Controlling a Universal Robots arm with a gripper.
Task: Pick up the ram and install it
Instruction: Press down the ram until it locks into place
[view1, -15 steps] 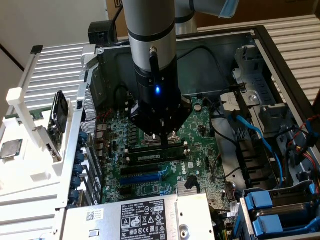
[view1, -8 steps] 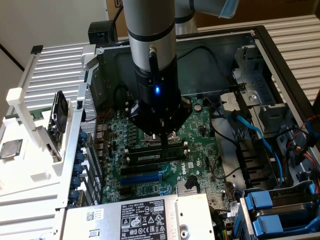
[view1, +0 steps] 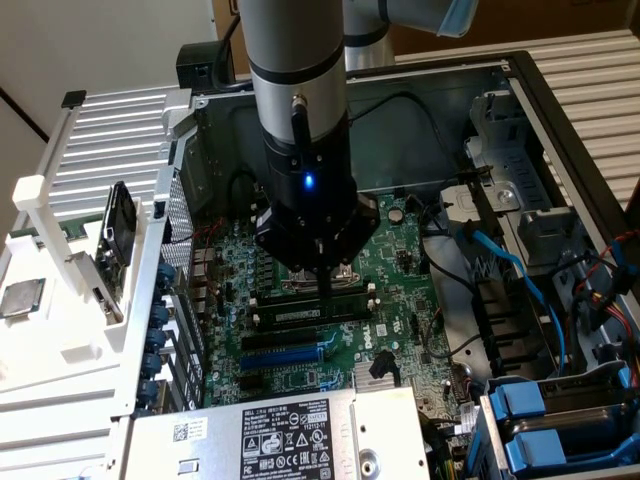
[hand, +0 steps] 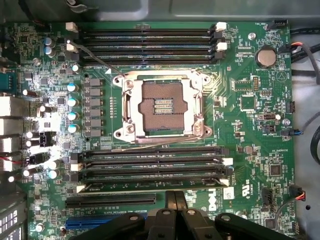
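One ram (view1: 305, 311) stick sits seated in a motherboard (view1: 400, 330) slot, its long axis running across the exterior view from left to right, with the gripper (view1: 327, 285) just above it, fingers pressed together.

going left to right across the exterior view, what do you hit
small square silver processor chip on the white rack → white plastic rack → arm's black tool over the green motherboard → bright blue cable → blue plastic drive latches

Arm (view1: 297, 70) upright, fingers (view1: 325, 283) together.
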